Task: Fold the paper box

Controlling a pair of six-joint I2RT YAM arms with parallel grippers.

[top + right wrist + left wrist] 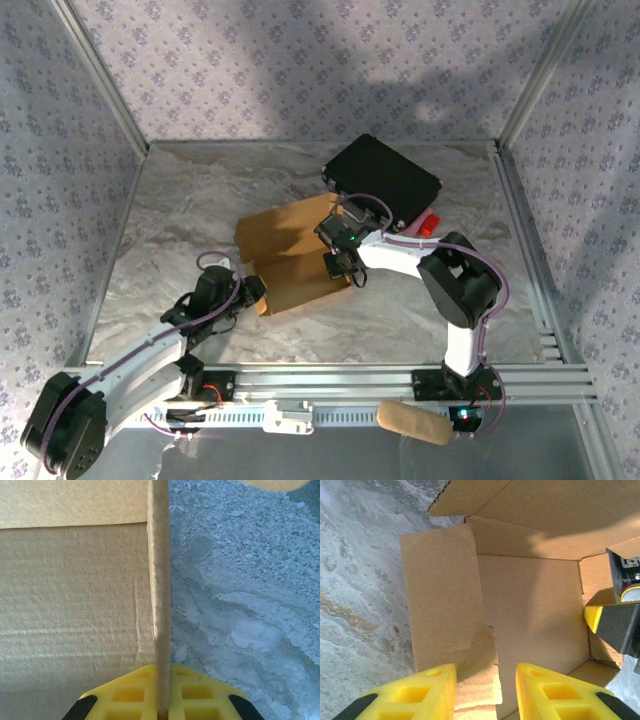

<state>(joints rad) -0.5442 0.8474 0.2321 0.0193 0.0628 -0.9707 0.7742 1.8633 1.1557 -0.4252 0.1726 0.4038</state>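
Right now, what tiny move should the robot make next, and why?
Probably close the left gripper: its open fingers straddle a flap of the paper box, while the right gripper pinches another wall.

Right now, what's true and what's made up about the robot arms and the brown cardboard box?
1. The right gripper pinches an upright wall of the tan cardboard paper box. True.
2. The left gripper holds the black rectangular case. False: the case lies on the table beyond the box.
3. The left gripper's fingers are spread apart. True.
4. The table is bright green. False: it is grey and marbled.
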